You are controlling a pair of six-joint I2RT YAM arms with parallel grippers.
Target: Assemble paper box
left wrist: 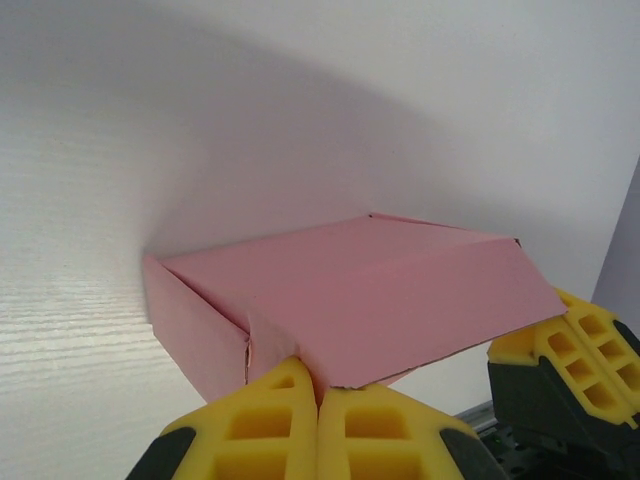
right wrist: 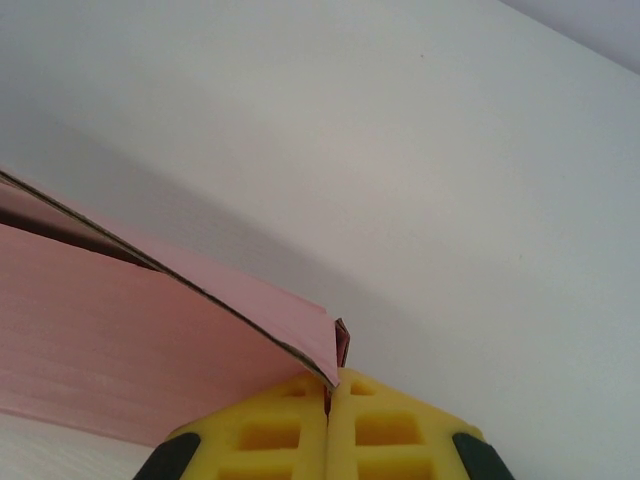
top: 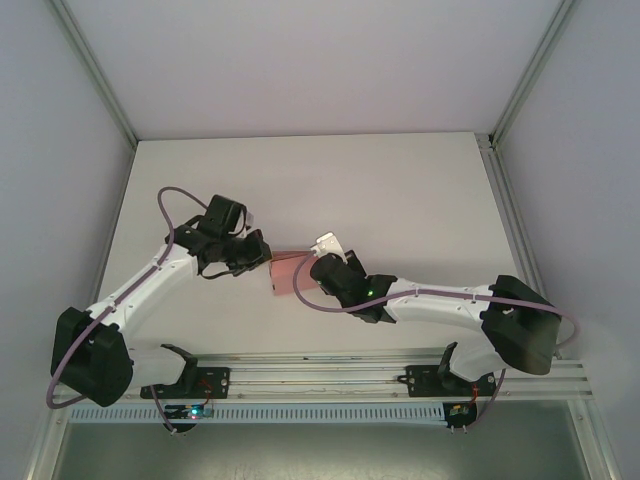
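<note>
The paper box (top: pixel 286 272) is pink card, partly folded, and sits mid-table between the two arms. In the left wrist view the paper box (left wrist: pixel 380 295) shows a side wall standing up on the left and a broad panel sloping over it. My left gripper (left wrist: pixel 320 392) is shut, pinching the near lower edge of that panel where a corner flap meets it. My right gripper (right wrist: pixel 328 392) is shut on the corner of a pink flap of the paper box (right wrist: pixel 120 340). From above, the left gripper (top: pixel 264 262) and the right gripper (top: pixel 309 272) flank the card.
The white table (top: pixel 380 190) extends behind the box. An aluminium rail (top: pixel 330 375) holding both arm bases runs along the near edge. Metal frame posts (top: pixel 100 80) and grey walls bound the sides. The right gripper's yellow fingers (left wrist: pixel 560 350) show beside the box.
</note>
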